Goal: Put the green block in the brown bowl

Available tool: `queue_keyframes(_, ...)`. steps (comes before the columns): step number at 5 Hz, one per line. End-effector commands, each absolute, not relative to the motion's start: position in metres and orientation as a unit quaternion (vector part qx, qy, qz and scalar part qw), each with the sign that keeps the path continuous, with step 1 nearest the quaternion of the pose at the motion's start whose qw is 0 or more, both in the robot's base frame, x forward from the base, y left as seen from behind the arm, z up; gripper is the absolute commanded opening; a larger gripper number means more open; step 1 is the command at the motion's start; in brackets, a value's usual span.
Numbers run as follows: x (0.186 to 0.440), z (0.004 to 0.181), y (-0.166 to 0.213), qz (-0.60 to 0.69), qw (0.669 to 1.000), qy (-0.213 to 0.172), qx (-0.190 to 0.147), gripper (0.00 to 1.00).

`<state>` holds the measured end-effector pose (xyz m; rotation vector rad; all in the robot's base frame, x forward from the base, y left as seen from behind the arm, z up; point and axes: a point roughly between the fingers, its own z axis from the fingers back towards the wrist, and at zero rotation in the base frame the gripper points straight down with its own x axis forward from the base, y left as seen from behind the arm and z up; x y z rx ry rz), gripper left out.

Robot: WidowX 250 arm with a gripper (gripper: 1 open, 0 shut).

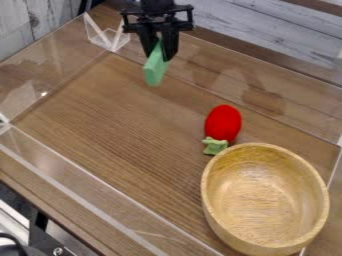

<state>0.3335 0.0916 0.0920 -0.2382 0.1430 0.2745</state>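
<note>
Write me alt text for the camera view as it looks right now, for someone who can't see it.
A black robot hand grips a light-green block near the far edge of a wooden table. Nearer the camera, to the right, sits a large round brown bowl, with a red strawberry toy just beyond it.
</note>
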Motion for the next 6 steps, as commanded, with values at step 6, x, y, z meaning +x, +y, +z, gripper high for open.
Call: queue_keyframes(6,0.271,0.143,-0.066,0.035,0.989,0.047,-0.137,0.00)
